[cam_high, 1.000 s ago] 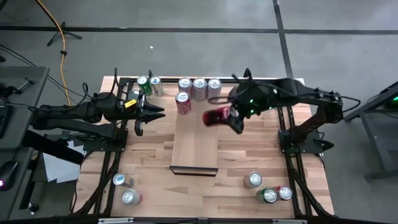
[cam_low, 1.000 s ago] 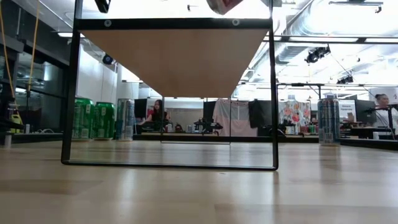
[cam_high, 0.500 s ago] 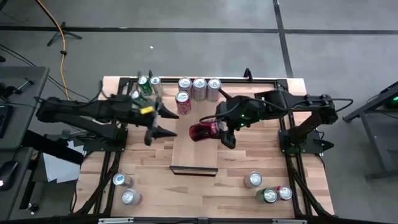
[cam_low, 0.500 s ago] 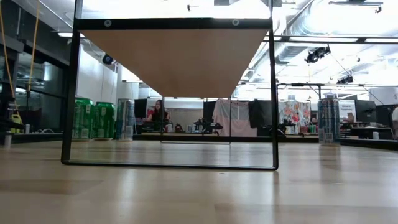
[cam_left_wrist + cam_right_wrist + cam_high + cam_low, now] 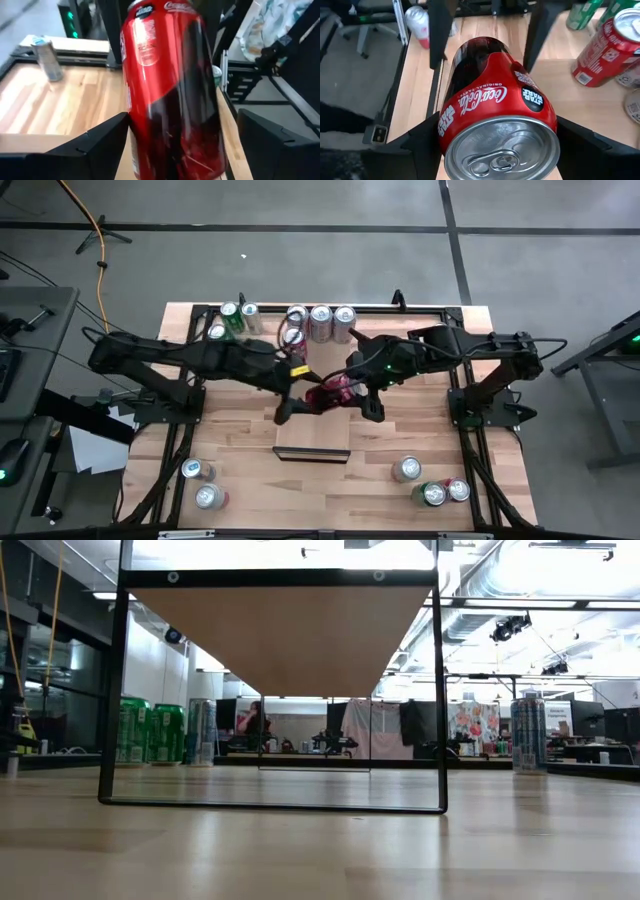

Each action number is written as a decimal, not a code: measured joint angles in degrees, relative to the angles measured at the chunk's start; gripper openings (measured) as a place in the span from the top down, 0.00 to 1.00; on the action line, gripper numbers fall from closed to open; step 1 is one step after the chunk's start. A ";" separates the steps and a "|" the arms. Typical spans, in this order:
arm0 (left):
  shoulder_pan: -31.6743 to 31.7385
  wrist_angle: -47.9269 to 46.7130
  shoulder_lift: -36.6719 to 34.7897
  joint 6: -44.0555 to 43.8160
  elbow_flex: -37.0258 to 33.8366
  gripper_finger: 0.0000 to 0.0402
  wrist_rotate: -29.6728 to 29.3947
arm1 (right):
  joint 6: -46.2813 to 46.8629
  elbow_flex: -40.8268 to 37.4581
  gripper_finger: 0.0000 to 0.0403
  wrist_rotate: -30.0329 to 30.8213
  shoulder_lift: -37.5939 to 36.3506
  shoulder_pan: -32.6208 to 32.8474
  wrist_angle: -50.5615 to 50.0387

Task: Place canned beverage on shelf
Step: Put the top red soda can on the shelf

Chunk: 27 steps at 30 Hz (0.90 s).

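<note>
The shelf point(image 5: 312, 415) lies below both grippers. The right gripper point(image 5: 352, 392) grasps the red can point(image 5: 330, 392) on its side above the shelf. The left gripper point(image 5: 300, 393) has its fingers point(image 5: 100, 142) spread either side of the same can, not clamped. Beyond the grippers, four cans point(image 5: 318, 322) stand at the shelf's far end; a red can point(image 5: 605, 47) stands just beside the held one. Two green cans point(image 5: 148, 733) stand past the left arm.

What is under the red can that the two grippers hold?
Under the red can, held sideways between the right gripper and left gripper, lies the shelf. The board directly beneath is covered by the can and arms.
</note>
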 joint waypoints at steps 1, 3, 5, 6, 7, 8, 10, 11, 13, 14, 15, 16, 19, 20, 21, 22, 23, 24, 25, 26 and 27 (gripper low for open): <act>0.00 0.13 1.05 -0.02 0.66 0.24 0.31 | -0.59 0.00 0.29 0.05 0.12 -0.02 0.07; 0.00 0.15 3.04 0.01 1.61 0.24 0.37 | -1.39 0.00 0.29 -0.19 0.25 -0.03 0.57; 0.30 0.11 4.74 0.00 2.44 0.24 0.35 | -2.47 0.00 0.29 0.12 0.54 -0.05 0.57; 0.43 0.17 5.42 0.01 2.65 0.24 0.47 | -2.99 0.00 0.29 0.53 0.69 -0.07 1.03; 0.49 0.01 5.93 0.01 2.81 0.24 0.49 | -3.30 0.00 0.29 0.65 0.79 -0.11 1.21; 0.63 -0.01 6.39 0.03 3.00 0.25 0.47 | -3.56 0.00 0.29 0.61 0.81 -0.11 1.12; 1.03 -0.03 6.70 0.01 3.02 0.25 0.59 | -3.78 0.00 0.29 0.88 0.87 -0.13 1.22; 1.15 0.01 6.70 0.01 3.02 0.25 0.55 | -3.86 0.00 0.29 0.85 0.91 -0.13 1.23; 1.34 0.01 6.54 -0.09 3.02 0.28 -0.17 | -4.26 0.00 0.29 0.97 0.98 -0.13 1.19; 1.53 -0.08 6.39 -0.40 3.02 0.31 -0.47 | -4.63 0.00 0.29 1.32 0.98 -0.13 1.20; 1.73 -0.31 6.21 -0.98 3.02 0.34 -0.64 | -4.87 0.00 0.29 1.94 1.02 -0.13 1.33; 2.02 -0.60 6.11 -1.30 3.04 0.38 -0.72 | -5.03 0.00 0.29 2.55 1.06 -0.16 1.44; 2.91 -1.93 5.67 -1.00 3.10 0.40 -0.20 | -4.91 0.00 0.24 3.77 1.11 -0.17 1.81; 3.14 -2.62 5.46 -0.06 3.22 0.40 0.09 | -4.35 0.09 0.20 4.00 1.11 -0.13 2.23; 3.35 -3.98 5.27 1.38 3.29 0.40 -0.05 | -3.62 0.42 0.15 3.19 1.07 -0.13 1.79; 3.39 -5.83 5.01 1.70 3.12 0.40 -0.16 | -3.37 0.94 0.10 3.22 0.87 -0.13 1.51; 3.39 -7.46 4.70 2.07 2.95 0.40 -0.66 | -3.11 1.64 0.06 3.20 0.75 -0.13 1.49; 3.41 -8.99 4.49 2.52 2.91 0.40 -1.60 | -2.54 2.38 0.04 3.22 0.74 -0.13 1.10; 3.45 -9.70 4.07 2.93 2.91 0.40 -2.95 | -2.15 3.22 0.04 3.25 0.76 -0.13 -0.18; 3.48 -10.48 3.07 3.07 2.91 0.40 -4.48 | -1.67 4.05 0.05 3.48 0.80 -0.13 -2.03; 3.51 -12.30 1.74 3.07 2.92 0.40 -5.76 | -1.17 4.91 0.06 4.32 0.81 -0.13 -3.75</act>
